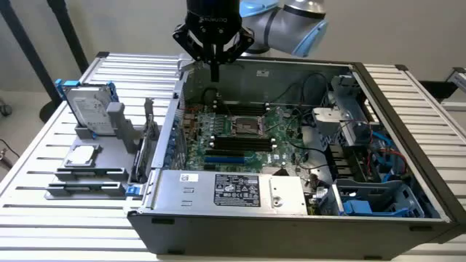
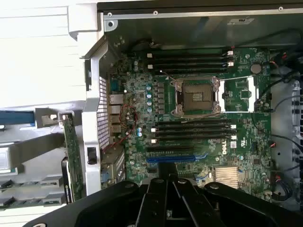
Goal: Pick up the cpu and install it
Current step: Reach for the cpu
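Nearest sits the power-supply box point(image 1: 233, 190) in the open computer case point(image 1: 291, 225); the cpu point(image 1: 82, 155) lies outside it, and the gripper point(image 1: 215, 73) is closed and empty.

Flat on a grey holder point(image 1: 87, 188), the cpu rests on the slatted surface point(image 1: 43, 218) to the exterior view's left of the case, well apart from the gripper. Just behind it, a hard drive point(image 1: 91, 109) with a blue bracket stands upright. Inside the case, the motherboard point(image 2: 251, 142) shows its socket point(image 2: 196, 97) open between the memory slots. Above the motherboard hangs the gripper, fingers pressed together with nothing between them.
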### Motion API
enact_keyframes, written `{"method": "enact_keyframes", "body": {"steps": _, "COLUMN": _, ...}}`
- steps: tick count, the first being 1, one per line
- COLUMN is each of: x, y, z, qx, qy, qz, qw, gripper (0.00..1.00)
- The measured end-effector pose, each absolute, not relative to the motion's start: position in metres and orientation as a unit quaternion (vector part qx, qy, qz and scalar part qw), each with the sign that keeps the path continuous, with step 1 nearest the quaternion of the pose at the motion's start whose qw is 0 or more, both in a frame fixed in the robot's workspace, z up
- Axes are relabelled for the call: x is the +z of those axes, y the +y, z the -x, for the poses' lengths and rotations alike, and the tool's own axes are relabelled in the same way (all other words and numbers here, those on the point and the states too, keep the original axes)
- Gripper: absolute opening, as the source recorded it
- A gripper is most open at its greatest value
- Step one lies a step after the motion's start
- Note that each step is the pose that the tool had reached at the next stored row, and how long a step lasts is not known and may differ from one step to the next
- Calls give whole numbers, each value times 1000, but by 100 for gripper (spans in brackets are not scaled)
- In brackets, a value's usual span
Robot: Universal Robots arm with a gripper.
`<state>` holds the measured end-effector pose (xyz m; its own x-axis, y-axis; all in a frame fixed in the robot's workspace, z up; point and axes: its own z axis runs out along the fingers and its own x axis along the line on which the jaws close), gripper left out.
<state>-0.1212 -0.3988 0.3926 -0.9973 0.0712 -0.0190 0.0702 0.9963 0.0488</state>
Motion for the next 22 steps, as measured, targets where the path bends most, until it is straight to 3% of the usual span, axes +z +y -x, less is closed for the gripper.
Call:
{"method": "enact_keyframes", "body": {"steps": 15, "x": 393, "y": -399, "z": 122, "qx": 24, "qy": 999, "qz": -35, "qw": 10, "gripper": 11}}
{"method": "enact_keyframes", "body": {"steps": 22, "x": 393, "y": -398, "z": 151, "qx": 24, "qy": 999, "qz": -35, "qw": 10, "gripper": 11}}
